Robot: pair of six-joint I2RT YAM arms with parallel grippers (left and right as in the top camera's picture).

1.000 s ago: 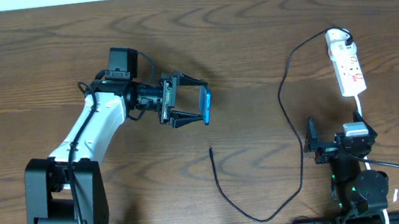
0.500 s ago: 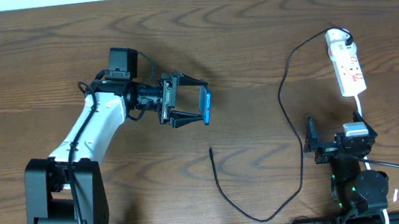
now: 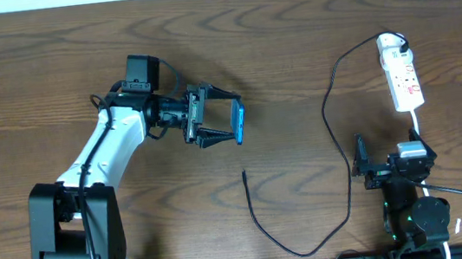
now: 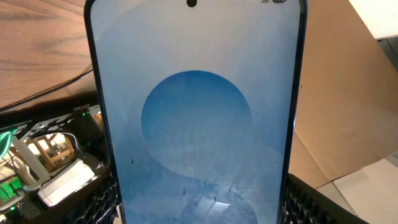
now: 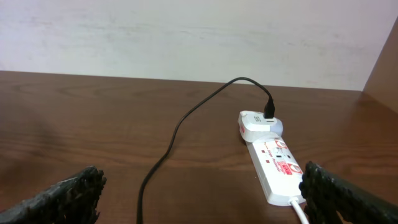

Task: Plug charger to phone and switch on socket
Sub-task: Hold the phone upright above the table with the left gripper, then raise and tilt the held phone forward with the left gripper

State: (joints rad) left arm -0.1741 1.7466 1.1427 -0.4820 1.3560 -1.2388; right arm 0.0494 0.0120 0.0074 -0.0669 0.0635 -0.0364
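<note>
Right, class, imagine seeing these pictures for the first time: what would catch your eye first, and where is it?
The left gripper holds a phone with a blue screen on edge, left of centre; it fills the left wrist view. A thin black charger cable loops from a white power strip at the far right to a free tip near the centre.

Left arm (image 3: pixel 107 148) is a white shell with chunky black joints and a big black base. There's a little black camera box (image 3: pixel 142 70) on the wrist, with a thin black cable looped beside it. Right arm (image 3: pixel 410 205) is mostly black, with a pale grey block on top and green lights (image 3: pixel 408 218) low down. The right gripper (image 5: pixel 202 177) jaws wear knobbly black pads (image 5: pixel 348 199).
</note>
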